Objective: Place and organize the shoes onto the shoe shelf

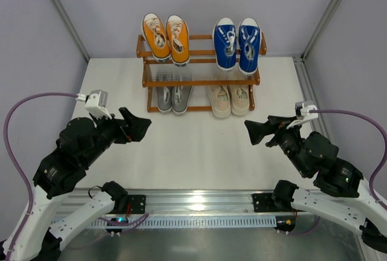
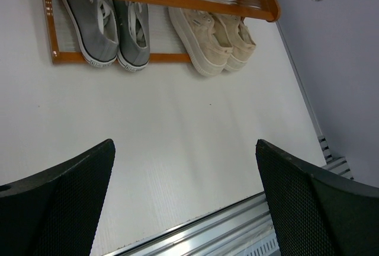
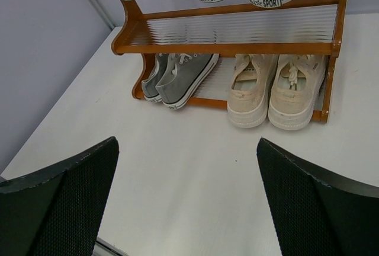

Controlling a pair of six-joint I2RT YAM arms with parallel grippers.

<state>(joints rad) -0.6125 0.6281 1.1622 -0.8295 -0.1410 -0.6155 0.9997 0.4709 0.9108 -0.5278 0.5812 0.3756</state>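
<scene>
The orange-brown shoe shelf (image 1: 199, 81) stands at the back of the white table. The orange pair (image 1: 165, 37) and the blue pair (image 1: 237, 43) sit on its top tier. The grey pair (image 1: 172, 98) and the cream pair (image 1: 230, 100) sit on the bottom tier. The grey pair (image 2: 115, 34) and cream pair (image 2: 216, 42) show in the left wrist view, and the grey pair (image 3: 177, 77) and cream pair (image 3: 275, 90) in the right wrist view. My left gripper (image 1: 140, 127) is open and empty above the table's left. My right gripper (image 1: 255, 131) is open and empty at the right.
Grey walls enclose the table on three sides. A metal rail (image 1: 199, 200) runs along the near edge between the arm bases. The table's white surface (image 1: 199, 152) lies between the grippers and the shelf.
</scene>
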